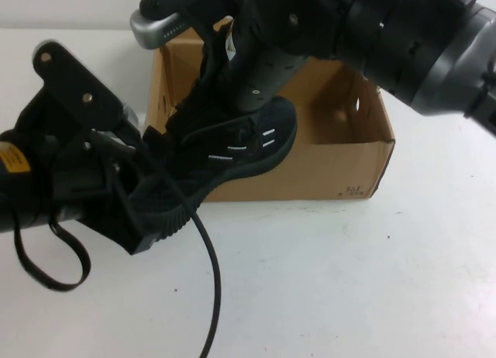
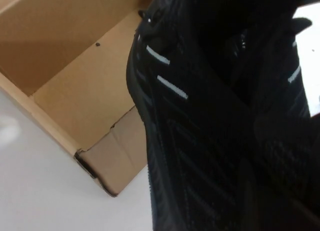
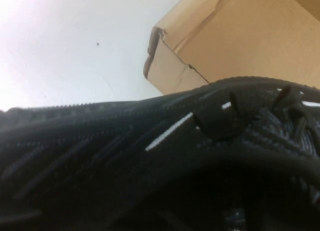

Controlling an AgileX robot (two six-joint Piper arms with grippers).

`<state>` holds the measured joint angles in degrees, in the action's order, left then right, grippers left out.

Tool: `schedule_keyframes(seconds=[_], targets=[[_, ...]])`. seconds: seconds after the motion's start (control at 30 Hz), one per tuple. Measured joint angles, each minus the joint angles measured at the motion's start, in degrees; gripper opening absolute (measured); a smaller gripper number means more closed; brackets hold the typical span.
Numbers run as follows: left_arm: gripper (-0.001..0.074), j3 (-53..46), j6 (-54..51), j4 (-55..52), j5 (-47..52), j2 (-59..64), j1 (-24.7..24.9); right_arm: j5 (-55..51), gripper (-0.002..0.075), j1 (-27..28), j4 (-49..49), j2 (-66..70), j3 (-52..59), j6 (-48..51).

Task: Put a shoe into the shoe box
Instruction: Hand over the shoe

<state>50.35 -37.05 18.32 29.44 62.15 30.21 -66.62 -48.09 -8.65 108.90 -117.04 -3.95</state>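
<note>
A black knit shoe [image 1: 248,141] with white dashes hangs tilted in the air, its toe over the front middle of the open cardboard shoe box [image 1: 364,164] and its heel outside, to the left and toward me. My left gripper [image 1: 151,211] is shut on the heel end. My right gripper [image 1: 205,102] comes down from the upper right to the shoe's collar, mostly hidden by its own arm. The shoe fills the left wrist view [image 2: 200,141] and the right wrist view [image 3: 125,156]. The box shows behind the shoe in the left wrist view [image 2: 65,91] and the right wrist view [image 3: 225,41].
The box stands on a white table [image 1: 349,280]. A black cable [image 1: 213,296] hangs from my left arm across the table in front. A loop of black cable [image 1: 54,280] lies at the left.
</note>
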Motion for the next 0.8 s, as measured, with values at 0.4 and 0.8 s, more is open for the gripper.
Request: schedule_keyframes(seconds=[0.4, 0.8], targets=[[0.0051, 0.1, 0.0, 0.2, 2.9, -1.3, 0.5, 1.2, 0.0332, 0.0, 0.6, -5.0, -0.1, 8.0], [0.005, 0.1, -0.8, 0.0, 5.0, -8.1, 0.5, -0.6, 0.042, 0.0, 0.5, -12.9, -0.5, 24.6]])
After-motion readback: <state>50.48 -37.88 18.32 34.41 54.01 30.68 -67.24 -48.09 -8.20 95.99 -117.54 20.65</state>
